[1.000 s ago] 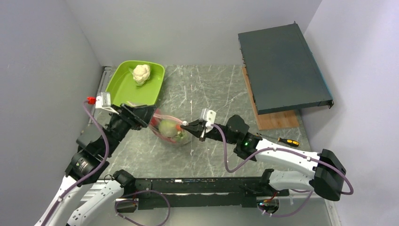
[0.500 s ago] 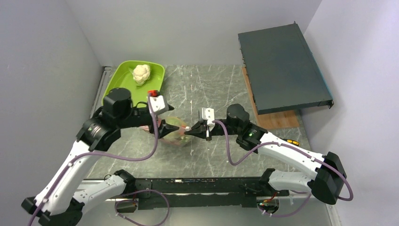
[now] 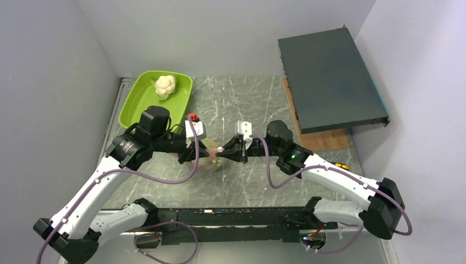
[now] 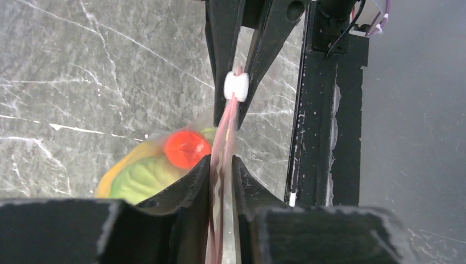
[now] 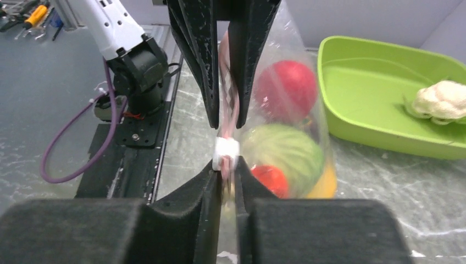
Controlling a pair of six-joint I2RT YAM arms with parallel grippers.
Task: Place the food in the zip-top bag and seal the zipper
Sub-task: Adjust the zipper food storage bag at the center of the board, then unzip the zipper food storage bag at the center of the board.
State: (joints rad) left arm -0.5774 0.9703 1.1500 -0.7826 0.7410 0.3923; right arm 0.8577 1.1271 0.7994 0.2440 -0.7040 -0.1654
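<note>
Both pincers, left (image 4: 221, 165) and right (image 5: 228, 175), grip the zipper (image 4: 226, 129) of the zip-top bag (image 5: 291, 55) hanging between them above the bench (image 3: 247, 104), food (image 5: 286, 91) inside, sealing seemingly unfinished; one cauliflower (image 3: 165, 86) lies unbagged in the tray (image 3: 137, 104)

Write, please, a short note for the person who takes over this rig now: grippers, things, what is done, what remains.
Left gripper: shut on the pale pink press-seal zipper of the clear crinkly plastic bag.
Right gripper: shut on the same zipper, at its small white slider.
The bag is held between them.
Done: red, green and yellow toy food is inside the bag.
Remaining: a white toy cauliflower lies in the lime-green plastic tray, outside the bag; whether the zipper is sealed along its whole length cannot be told.
</note>
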